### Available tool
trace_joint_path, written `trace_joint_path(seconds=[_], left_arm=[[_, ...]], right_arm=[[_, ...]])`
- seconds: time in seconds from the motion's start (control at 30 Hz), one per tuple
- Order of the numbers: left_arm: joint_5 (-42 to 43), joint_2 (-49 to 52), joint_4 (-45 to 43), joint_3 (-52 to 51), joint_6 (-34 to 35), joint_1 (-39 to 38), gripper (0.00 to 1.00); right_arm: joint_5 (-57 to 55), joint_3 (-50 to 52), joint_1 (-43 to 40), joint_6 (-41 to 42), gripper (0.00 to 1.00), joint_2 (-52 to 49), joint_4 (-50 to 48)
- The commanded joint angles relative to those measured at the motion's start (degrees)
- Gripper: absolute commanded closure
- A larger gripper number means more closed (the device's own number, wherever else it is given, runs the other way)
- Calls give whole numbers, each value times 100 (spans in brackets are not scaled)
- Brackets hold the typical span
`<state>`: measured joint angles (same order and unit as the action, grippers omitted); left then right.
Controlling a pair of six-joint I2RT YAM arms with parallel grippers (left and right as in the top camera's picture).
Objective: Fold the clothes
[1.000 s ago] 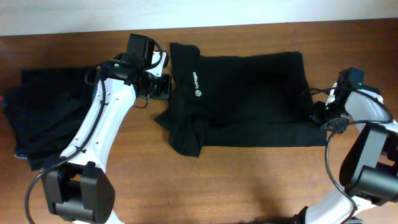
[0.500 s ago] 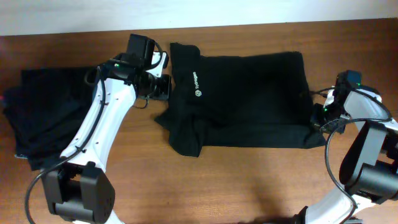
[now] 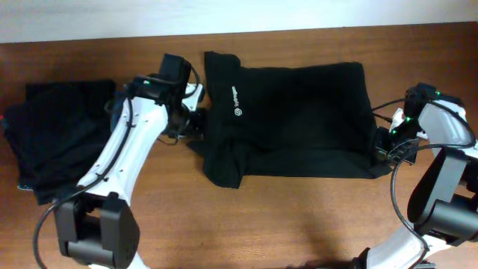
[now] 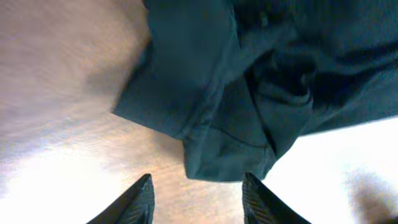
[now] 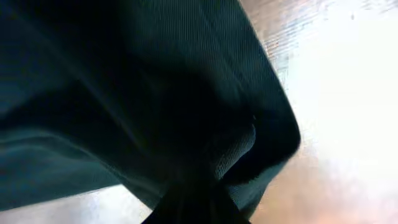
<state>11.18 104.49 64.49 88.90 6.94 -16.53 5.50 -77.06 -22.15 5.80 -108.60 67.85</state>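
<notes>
the black shirt (image 3: 299, 119) lies spread flat at the centre of the table (image 3: 299, 217), white logo (image 3: 235, 97) facing up near its left end. a second dark stack (image 3: 60, 142) rests at the table's left edge, well apart.

left gripper (image 3: 196, 123): since the earlier frame it has moved from beside the collar toward the bunched left sleeve. its jaws stand partly open (image 4: 198, 180), holding nothing, just short of the sleeve hem.

right gripper (image 3: 387, 152): it has shifted slightly toward the front along the shirt's right edge. it is clamped on a fold of that edge (image 5: 193, 202).
</notes>
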Motion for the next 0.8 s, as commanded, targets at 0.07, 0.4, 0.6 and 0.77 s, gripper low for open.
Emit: trace_joint_path(seconds=[0.07,0.4,0.6,0.77], left_arm=[[717,227,11,-568,-7,-249,52],[1043,396,-149,-640,-7,-743,51],[896,767,-280,-643,330,-1069,51],[896,1182,-317,-643,439,-1193,52]], right_arm=[[57,-144,0,-109,87,208,262],[295,-144,0,-254,87,208,376],[293,-144,0,-256,87,208,400],[291,-144,0,-256,87,208,391]])
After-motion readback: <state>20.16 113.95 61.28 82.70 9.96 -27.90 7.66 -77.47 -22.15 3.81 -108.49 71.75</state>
